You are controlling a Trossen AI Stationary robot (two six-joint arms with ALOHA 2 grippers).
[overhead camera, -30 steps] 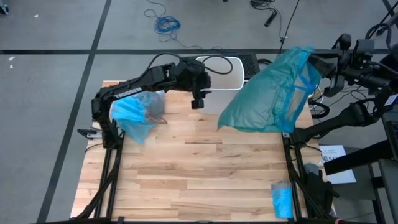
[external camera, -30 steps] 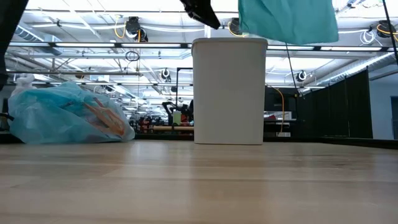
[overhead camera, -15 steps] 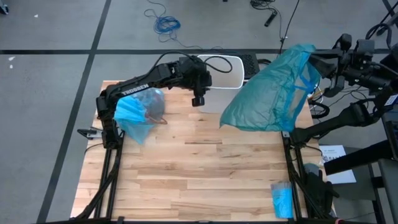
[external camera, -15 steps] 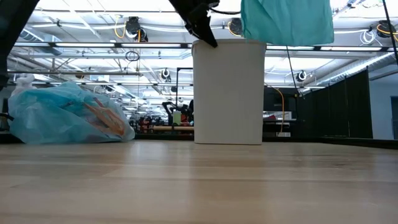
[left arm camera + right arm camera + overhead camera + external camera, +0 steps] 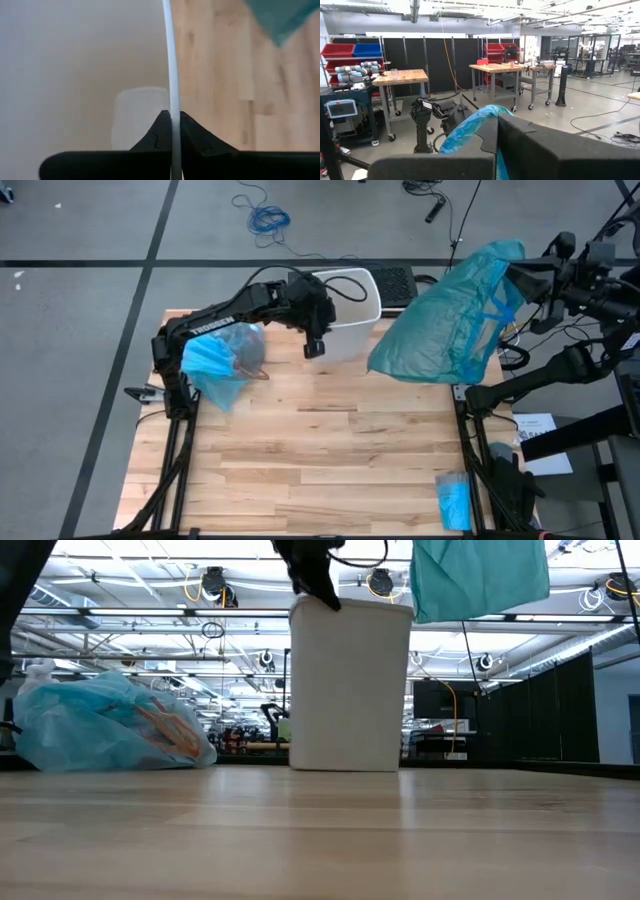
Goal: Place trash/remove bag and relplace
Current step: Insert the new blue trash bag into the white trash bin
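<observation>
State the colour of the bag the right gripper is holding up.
Teal-green bag, held by the right gripper; the high view shows it best.

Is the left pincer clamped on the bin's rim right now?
Yes, the left pincer has its fingers closed on either side of the white bin's thin rim in the left wrist view.

The pale butcher-block wooden bench [image 5: 320,450] has a smooth, faintly satin finish with visible grain. The white plastic bin [image 5: 350,685] looks smooth and matt. The crinkly translucent sky-blue plastic liner [image 5: 105,728] catches glossy highlights, as does the wrinkled teal-green plastic bag [image 5: 445,330]. The left gripper [image 5: 171,131] is matt black plastic.
</observation>
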